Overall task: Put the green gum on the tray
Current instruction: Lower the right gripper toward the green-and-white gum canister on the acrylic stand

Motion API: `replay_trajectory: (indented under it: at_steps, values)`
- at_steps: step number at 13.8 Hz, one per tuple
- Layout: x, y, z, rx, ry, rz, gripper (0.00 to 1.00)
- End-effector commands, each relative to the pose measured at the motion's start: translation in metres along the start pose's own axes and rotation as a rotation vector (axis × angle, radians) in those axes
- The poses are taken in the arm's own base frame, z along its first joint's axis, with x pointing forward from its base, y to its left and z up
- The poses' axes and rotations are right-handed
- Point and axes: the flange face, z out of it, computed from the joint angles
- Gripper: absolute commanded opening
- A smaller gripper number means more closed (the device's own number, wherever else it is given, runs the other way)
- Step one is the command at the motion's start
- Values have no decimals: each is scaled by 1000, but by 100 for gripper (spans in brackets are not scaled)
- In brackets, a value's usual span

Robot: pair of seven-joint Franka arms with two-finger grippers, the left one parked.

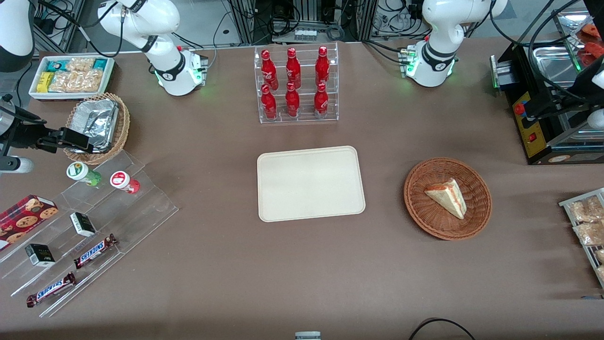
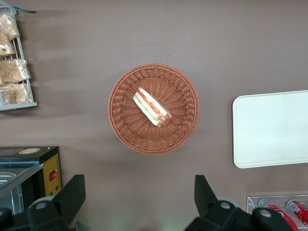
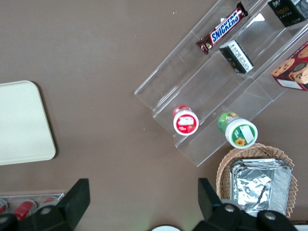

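Brown cloth covers the whole table (image 1: 212, 156), and your front camera takes in the lot: the flat cream-beige rectangular tray (image 1: 311, 183) at the middle, the clear acrylic rack of red bottles (image 1: 296, 84) farther from that camera, and the stepped clear acrylic shelf (image 1: 89, 226) toward the working arm's end. That view shows you the right arm's black gripper (image 1: 71, 138), raised over the round wicker basket holding a foil container (image 1: 97, 126), near the shelf's top step. Your right wrist camera gives what the front cannot: a straight-down look at both lids, with the gripper's two black fingers (image 3: 72, 204) spread wide and nothing between them.

The small green gum bottle (image 1: 83, 173) has a green body and a white round lid bearing a green-yellow mark (image 3: 240, 134). It stands on the shelf's top step, just beside the similar red-bodied bottle with a red-marked lid (image 1: 124, 181), and next to the basket's rim.

The green gum sits just nearer the front camera than the gripper, apart from it, untouched and well away from the tray.
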Motion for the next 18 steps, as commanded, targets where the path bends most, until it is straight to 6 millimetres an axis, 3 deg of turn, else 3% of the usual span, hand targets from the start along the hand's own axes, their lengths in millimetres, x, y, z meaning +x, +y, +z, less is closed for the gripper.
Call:
replay_trajectory:
  at_steps: [1,3,9,12,14,16,18]
  values:
    - [7,3,-7,-3,21,36,100]
    - [8,3,-7,-11,19,31,100]
    - [14,32,23,-12,11,-13,100]
    - [14,70,59,0,28,-135,100]
    - [12,81,72,-10,41,-227,100]
    - [13,85,82,-18,42,-426,100]
    - [8,105,102,-35,81,-538,100]
